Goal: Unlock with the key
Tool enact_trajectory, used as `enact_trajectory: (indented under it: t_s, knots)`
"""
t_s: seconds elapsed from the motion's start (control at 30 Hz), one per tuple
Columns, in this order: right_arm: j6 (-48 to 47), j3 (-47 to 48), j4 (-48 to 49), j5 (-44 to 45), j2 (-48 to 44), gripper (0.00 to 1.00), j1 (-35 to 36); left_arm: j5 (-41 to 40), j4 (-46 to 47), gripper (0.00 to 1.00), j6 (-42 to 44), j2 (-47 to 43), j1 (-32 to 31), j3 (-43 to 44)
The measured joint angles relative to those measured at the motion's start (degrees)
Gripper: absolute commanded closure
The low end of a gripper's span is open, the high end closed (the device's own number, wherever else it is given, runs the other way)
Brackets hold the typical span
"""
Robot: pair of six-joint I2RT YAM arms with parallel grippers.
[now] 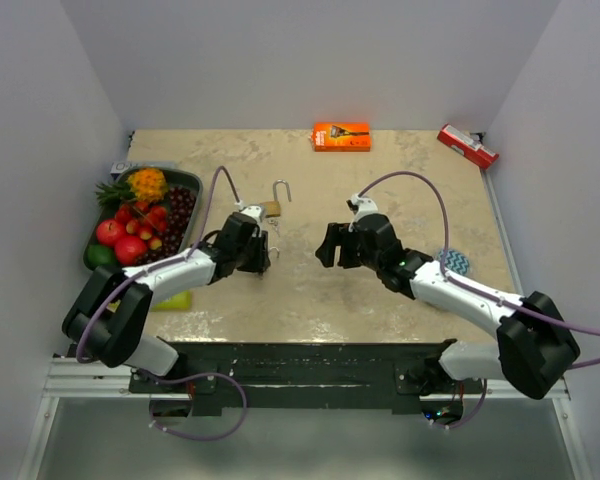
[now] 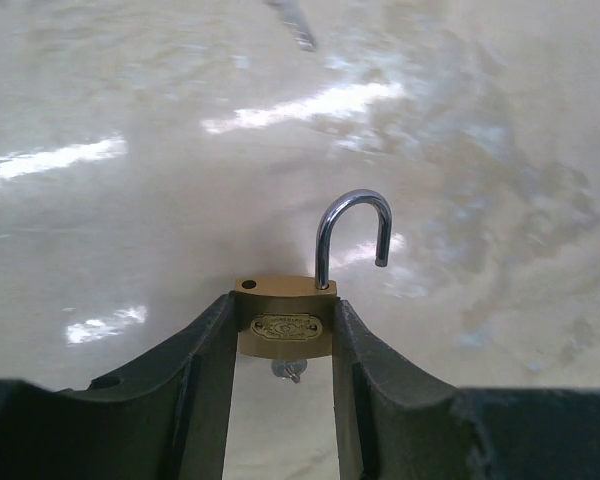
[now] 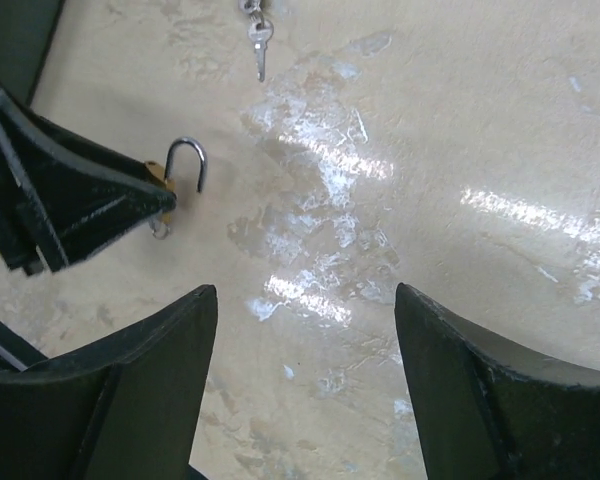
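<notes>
1. Currently, my left gripper (image 2: 283,306) clamps the brass padlock (image 2: 285,328) by its body, steel shackle (image 2: 352,205) open.
2. My right gripper (image 3: 305,292) gapes wide, empty, above the beige table (image 3: 460,150).
3. A silver key (image 3: 259,50) lies apart from the padlock.

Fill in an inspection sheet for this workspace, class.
Surface: beige marbled tabletop, glossy.
Job's things: brass padlock, shackle open; a key seems to sit in its base; second key lying apart on the table.
Clutter: fruit tray, orange box, red box.
End effectors: left end effector shut on the padlock; right end effector open, empty.
Cables: purple cables loop above both arms.
Surroundings: white walls.
</notes>
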Motion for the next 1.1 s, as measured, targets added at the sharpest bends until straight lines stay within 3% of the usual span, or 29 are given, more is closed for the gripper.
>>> enact_trajectory:
  t_s: [0.23, 0.53, 0.83, 1.07, 1.1]
  knots:
    - [-0.3, -0.4, -0.6, 1.2, -3.3, 0.23, -0.2, -5.1, -1.7, 1.0, 1.6, 4.7, 9.1, 1.2]
    - [-1.3, -3.0, -2.4, 4.2, -10.7, 0.18, -0.3, -7.9, -3.3, 1.0, 4.7, 16.9, 15.3, 14.7]
    - [-2.0, -5.0, -4.9, 6.8, -17.1, 0.17, -0.5, -9.0, -6.7, 1.0, 6.9, 28.8, 17.3, 30.7]
    - [-2.4, -5.7, -6.3, 7.1, -19.4, 0.17, -0.5, -8.3, -7.9, 1.0, 7.4, 31.7, 17.9, 34.8]
    - [-2.4, -5.7, -6.5, 7.2, -19.4, 0.17, -0.5, -8.3, -8.3, 0.96, 7.4, 32.2, 18.1, 35.6]
